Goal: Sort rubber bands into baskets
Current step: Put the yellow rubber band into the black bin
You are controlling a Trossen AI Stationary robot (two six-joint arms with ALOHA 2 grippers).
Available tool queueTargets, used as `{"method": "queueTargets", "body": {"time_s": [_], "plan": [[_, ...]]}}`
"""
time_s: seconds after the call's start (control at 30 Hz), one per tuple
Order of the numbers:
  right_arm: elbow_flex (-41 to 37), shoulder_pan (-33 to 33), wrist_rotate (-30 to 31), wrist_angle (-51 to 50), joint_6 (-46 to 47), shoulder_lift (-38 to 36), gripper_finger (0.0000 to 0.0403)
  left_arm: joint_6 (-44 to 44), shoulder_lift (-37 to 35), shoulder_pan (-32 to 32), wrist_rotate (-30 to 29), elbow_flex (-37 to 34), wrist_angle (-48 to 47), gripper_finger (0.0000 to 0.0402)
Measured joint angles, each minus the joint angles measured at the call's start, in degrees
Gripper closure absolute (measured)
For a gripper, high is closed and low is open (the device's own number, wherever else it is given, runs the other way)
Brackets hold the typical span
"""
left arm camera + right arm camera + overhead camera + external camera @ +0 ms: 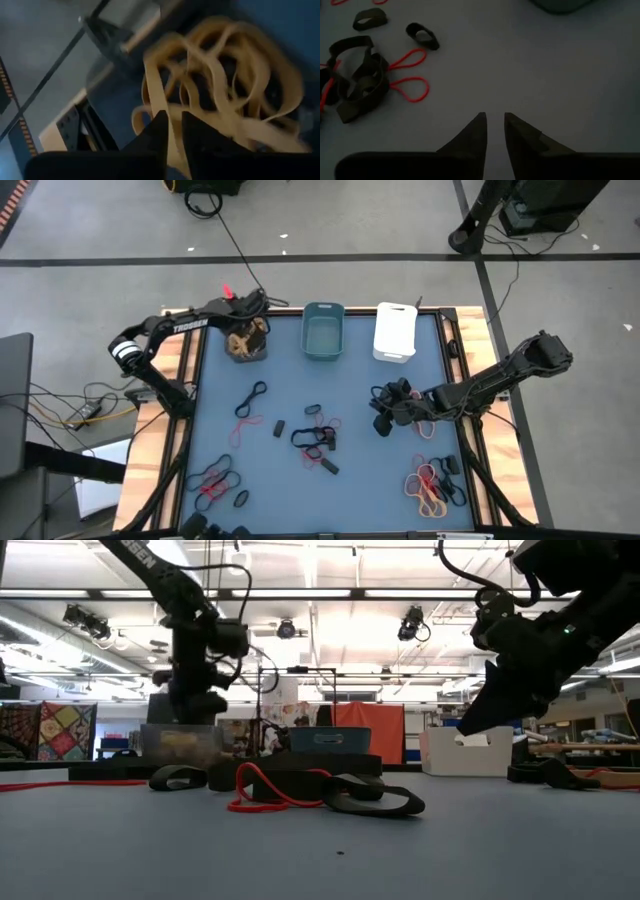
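High view: blue table [290,490] with three baskets along the far edge. Dark grey basket [247,341] at far left holds tan bands; teal basket [323,331] in the middle; white basket [395,331] to its right. Left gripper [250,330] is over the dark grey basket. White lettering on the left arm reads "TROSSEN". Right gripper [385,417] is over the table's right half, just beside a small cluster of bands. Loose rubber bands [315,435] lie mid-table in black and red; more sit at near left [218,483] and near right [432,486], the latter with tan among them.

Low view: red band [268,790] and black bands [375,800] in the foreground. The three baskets stand in a row behind. Partial white letters on the left arm, reading "SSEN".

Left wrist view: left fingers [197,137] stand a narrow slit apart, above a heap of tan bands [225,75]. A tan strand runs between the tips; cannot tell whether it is gripped.

Right wrist view: right fingers [475,135] slightly parted, nothing between them, bare table below. Black bands [360,85] and red loops [412,85] lie well off to one side.
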Motion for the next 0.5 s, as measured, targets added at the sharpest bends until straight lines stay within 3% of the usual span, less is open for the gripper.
{"method": "queueTargets", "body": {"time_s": [0.27,0.5], "plan": [[0.0,0.22,-10.32,-0.1,-1.05,0.0,0.0301,8.74,-2.25,-2.91,4.1,5.52,3.78,0.0308],[0.0,0.25,-14.77,-3.1,0.04,-0.01,0.0312,8.96,-6.54,-10.33,16.25,3.9,14.86,0.0308]]}}
